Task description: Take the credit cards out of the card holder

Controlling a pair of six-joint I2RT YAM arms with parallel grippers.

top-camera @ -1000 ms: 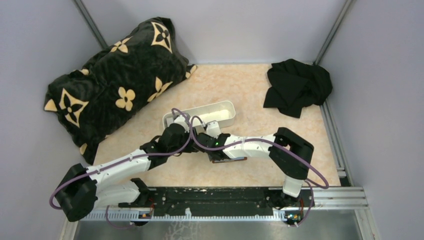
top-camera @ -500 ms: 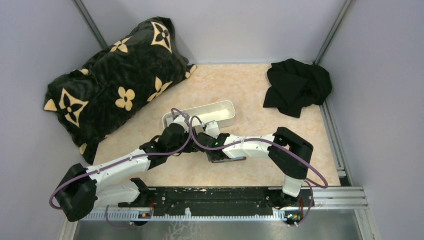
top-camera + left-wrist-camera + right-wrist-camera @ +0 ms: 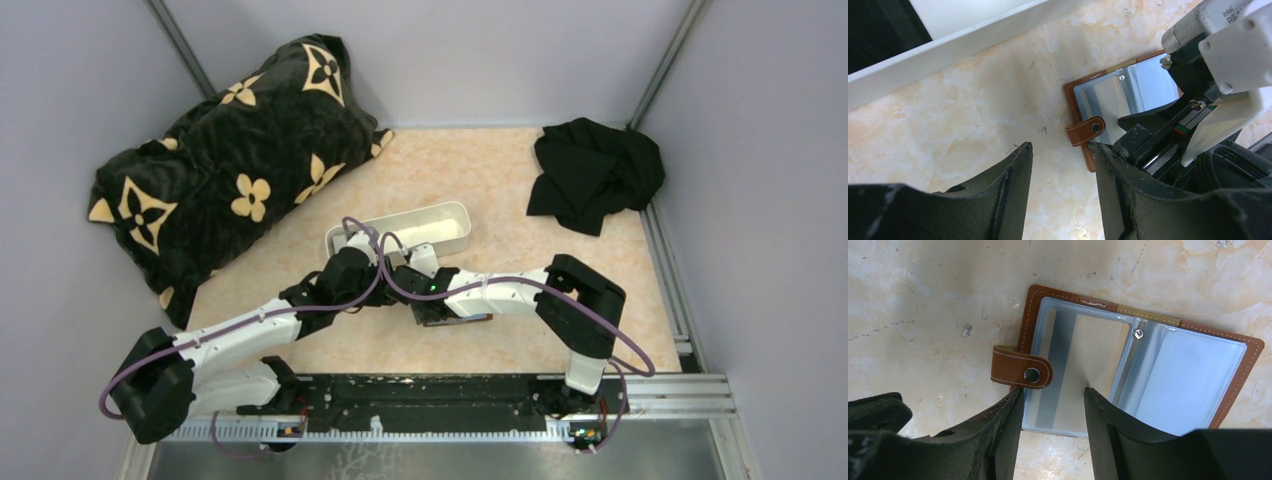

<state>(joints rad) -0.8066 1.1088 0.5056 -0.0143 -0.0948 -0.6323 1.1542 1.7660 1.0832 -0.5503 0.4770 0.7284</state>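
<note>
Nothing has visibly moved. The right tool (image 3: 1053,391), half open and empty, straddles the pocketed credit card (image 3: 1083,345) to pinch it. The left tool (image 3: 1060,146), likewise, waits beside the card holder (image 3: 1082,132).

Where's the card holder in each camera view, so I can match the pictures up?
Top external: card holder, only a brown sliver below centre, under the right arm.
Left wrist: right of centre, open, partly covered by the right arm.
Right wrist: fills the centre, lying open.
Shared landmark: its brown snap strap, visible in both wrist views only.
</note>
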